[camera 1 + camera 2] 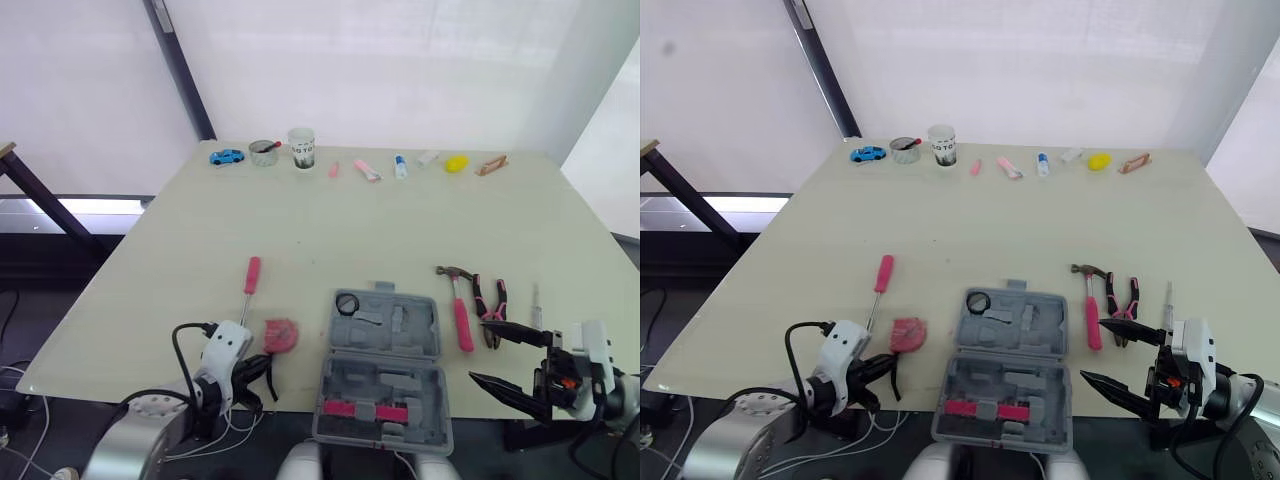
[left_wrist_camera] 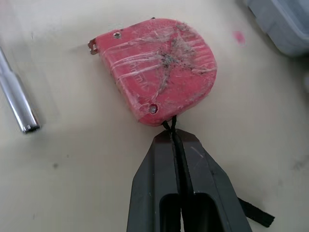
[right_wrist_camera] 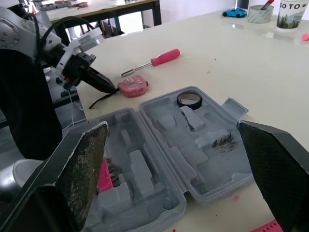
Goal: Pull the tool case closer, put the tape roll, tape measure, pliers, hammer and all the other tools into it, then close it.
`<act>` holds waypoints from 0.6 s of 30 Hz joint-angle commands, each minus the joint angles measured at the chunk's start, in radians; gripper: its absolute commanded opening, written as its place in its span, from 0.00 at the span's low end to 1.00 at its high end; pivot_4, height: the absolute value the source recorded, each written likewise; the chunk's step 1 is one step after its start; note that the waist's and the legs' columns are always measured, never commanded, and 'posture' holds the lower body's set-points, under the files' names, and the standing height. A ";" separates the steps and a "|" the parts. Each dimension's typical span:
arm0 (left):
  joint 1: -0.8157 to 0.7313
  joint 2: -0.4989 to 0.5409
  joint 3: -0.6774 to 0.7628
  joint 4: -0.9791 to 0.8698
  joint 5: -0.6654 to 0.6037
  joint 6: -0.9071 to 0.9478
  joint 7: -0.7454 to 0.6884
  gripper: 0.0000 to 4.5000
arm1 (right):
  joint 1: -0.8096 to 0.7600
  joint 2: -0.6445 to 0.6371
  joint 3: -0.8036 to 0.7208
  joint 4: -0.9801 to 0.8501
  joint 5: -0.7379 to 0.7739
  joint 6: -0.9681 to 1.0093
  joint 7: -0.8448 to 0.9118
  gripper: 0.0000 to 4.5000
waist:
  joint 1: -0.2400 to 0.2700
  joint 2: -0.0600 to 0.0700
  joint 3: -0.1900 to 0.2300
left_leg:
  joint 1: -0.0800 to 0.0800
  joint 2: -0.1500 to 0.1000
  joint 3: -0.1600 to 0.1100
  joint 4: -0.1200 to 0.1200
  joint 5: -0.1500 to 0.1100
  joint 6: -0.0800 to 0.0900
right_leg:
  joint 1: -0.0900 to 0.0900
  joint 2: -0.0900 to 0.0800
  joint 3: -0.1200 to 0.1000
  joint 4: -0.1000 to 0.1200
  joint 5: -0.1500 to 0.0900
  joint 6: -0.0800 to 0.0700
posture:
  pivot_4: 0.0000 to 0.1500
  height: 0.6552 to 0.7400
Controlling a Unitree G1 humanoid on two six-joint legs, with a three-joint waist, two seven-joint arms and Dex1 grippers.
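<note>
Down at the worktop's front edge, the grey plastic tool case [image 1: 385,365] lies open and close to me, so I judge the pull-in done. The black tape roll [image 1: 347,304] sits in a far corner pocket of the lid half, and something pink fills a slot in the near half; that is all I can count as packed. My left claw [image 2: 173,135] is pinched tight on the black wrist strap [image 2: 251,217] of the scuffed red tape measure [image 2: 159,67], which rests on the worktop just beside the case, toward the front-left corner. I'd call this the tape measure's turn, mid-step and not yet in. My right claw [image 1: 478,351] hangs off the front-right corner, spread wide and holding nothing. Left to pack: the pink-handled screwdriver [image 1: 249,285] beyond the tape measure, then the pink-handled hammer [image 1: 461,310], the pink-and-black pliers [image 1: 491,305] and a slim metal tool [image 1: 536,305] lined up on the case's right side. After those, the lid needs folding shut.
</note>
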 commanded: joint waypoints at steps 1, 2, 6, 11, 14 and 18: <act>0.005 0.006 0.024 -0.045 -0.046 0.025 -0.018 0.01 | -0.008 0.002 0.003 -0.017 0.004 -0.009 0.009 1.00 | 0.000 0.000 0.000 | 0.000 0.000 0.000 0.000 0.000 0.000 | 0.000 0.000 0.000 0.000 0.000 0.000 | 1.00 1.00; 0.004 0.005 0.024 -0.049 -0.059 0.034 -0.022 0.01 | -0.009 0.004 0.005 -0.017 0.003 -0.011 0.008 1.00 | 0.000 0.000 0.000 | 0.000 0.000 0.000 0.000 0.000 0.000 | 0.000 0.000 0.000 0.000 0.000 0.000 | 1.00 1.00; 0.015 0.019 0.024 -0.068 -0.082 0.054 -0.029 0.14 | -0.009 0.011 0.008 -0.014 -0.003 -0.020 0.004 1.00 | 0.000 0.000 0.000 | 0.000 0.000 0.000 0.000 0.000 0.000 | 0.000 0.000 0.000 0.000 0.000 0.000 | 1.00 1.00; 0.044 0.057 0.036 -0.083 -0.091 0.055 -0.048 0.61 | -0.004 0.018 0.007 -0.009 -0.011 -0.032 0.005 1.00 | 0.000 0.000 0.000 | 0.000 -0.001 0.000 0.000 0.000 0.000 | 0.000 0.000 0.000 0.000 0.000 0.000 | 1.00 1.00; 0.090 0.099 0.049 -0.114 -0.101 0.043 -0.081 0.92 | -0.003 0.022 0.005 -0.006 -0.017 -0.039 0.002 1.00 | -0.001 0.000 0.000 | 0.000 0.000 0.001 -0.001 0.000 0.000 | 0.000 0.000 0.000 0.000 0.000 0.000 | 1.00 1.00; 0.147 0.142 0.085 -0.126 -0.099 -0.038 -0.142 0.99 | -0.005 0.026 0.004 0.002 -0.027 -0.052 0.001 1.00 | 0.000 0.000 0.000 | 0.000 0.001 0.001 -0.001 0.000 0.000 | -0.001 0.000 0.000 -0.001 0.000 0.000 | 1.00 1.00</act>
